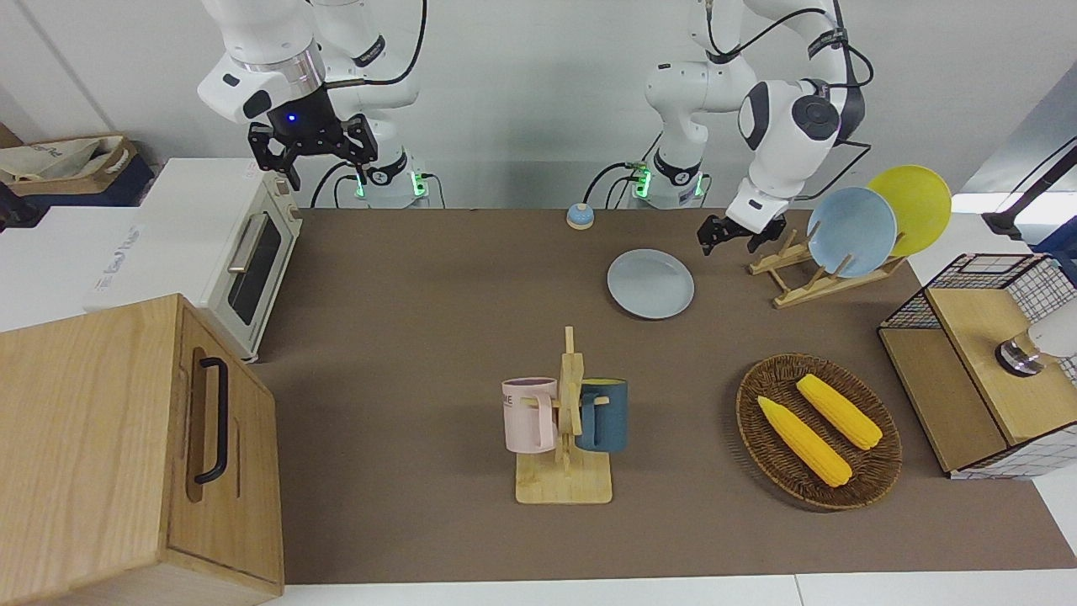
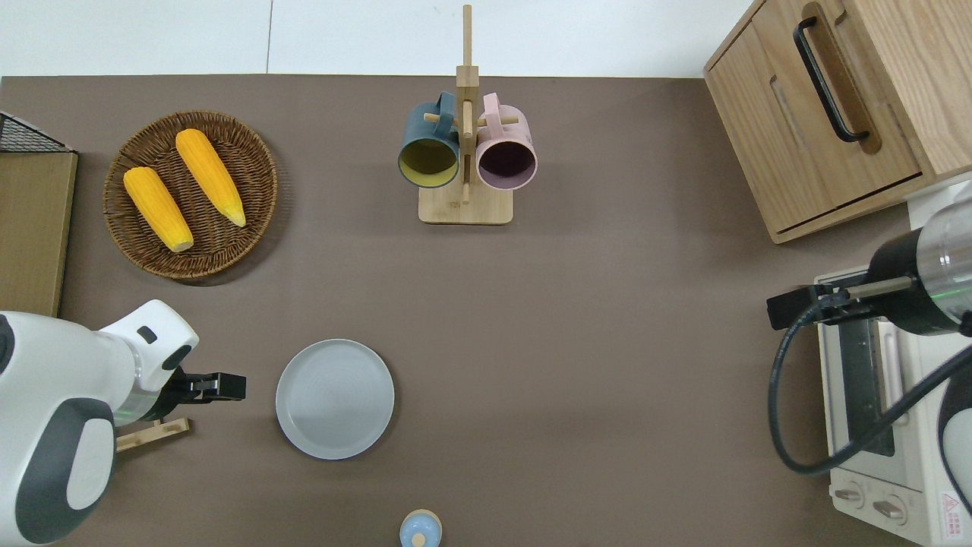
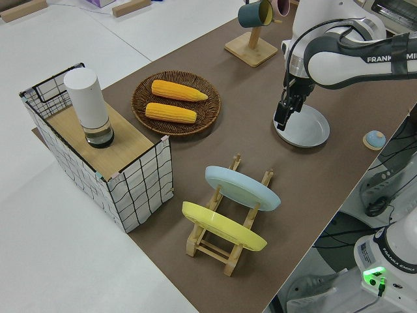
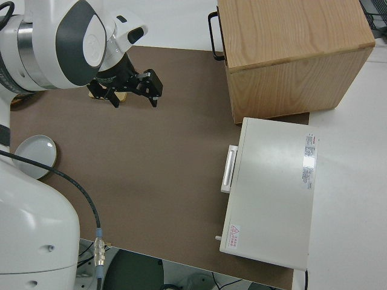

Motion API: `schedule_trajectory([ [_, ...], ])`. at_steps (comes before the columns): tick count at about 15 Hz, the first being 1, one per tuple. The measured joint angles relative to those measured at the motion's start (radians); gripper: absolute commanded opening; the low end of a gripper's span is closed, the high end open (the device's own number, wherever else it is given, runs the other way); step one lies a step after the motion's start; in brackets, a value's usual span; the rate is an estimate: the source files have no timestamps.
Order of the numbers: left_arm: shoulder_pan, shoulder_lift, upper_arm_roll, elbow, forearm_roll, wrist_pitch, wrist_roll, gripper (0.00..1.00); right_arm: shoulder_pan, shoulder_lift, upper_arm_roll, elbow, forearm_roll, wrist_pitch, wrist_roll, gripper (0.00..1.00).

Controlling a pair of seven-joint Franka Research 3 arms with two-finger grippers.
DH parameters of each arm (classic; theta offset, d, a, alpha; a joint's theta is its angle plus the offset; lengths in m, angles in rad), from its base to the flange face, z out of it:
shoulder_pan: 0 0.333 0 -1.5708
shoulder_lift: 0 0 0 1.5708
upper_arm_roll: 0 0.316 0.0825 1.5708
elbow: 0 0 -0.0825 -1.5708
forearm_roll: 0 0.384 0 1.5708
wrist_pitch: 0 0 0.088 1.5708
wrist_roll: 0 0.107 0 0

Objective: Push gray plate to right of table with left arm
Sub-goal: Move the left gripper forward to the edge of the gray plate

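Note:
The gray plate (image 1: pixel 650 284) (image 2: pixel 335 399) (image 3: pixel 306 127) (image 4: pixel 33 156) lies flat on the brown table (image 1: pixel 404 337), on the side nearer the robots. My left gripper (image 1: pixel 728 240) (image 2: pixel 228 386) (image 3: pixel 281 122) hangs low just beside the plate's rim, toward the left arm's end of the table. The overhead view shows a small gap between gripper and rim. It holds nothing. The right arm is parked, its gripper (image 1: pixel 328 177) (image 4: pixel 133 101) open and empty.
A wooden rack (image 1: pixel 795 273) with a sky-blue plate and a yellow plate stands by the left gripper. A basket of corn (image 1: pixel 816 429), a mug stand (image 1: pixel 564 421), a small bell (image 1: pixel 579 216), a toaster oven (image 1: pixel 244 252), a wooden cabinet (image 1: pixel 126 446) and a wire crate (image 1: pixel 976 362) ring the table.

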Motion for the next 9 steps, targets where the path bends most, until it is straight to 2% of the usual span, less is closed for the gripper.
schedule_trajectory([
  [4, -0.002, -0.006, -0.073, -0.079, 0.000, 0.094, -0.094, 1.00, 0.000, 0.000, 0.000, 0.000, 0.000, 0.000, 0.000, 0.983],
  [9, -0.002, -0.007, -0.080, -0.126, -0.003, 0.154, -0.113, 1.00, 0.000, 0.000, 0.000, 0.000, 0.000, 0.000, 0.000, 0.983],
])
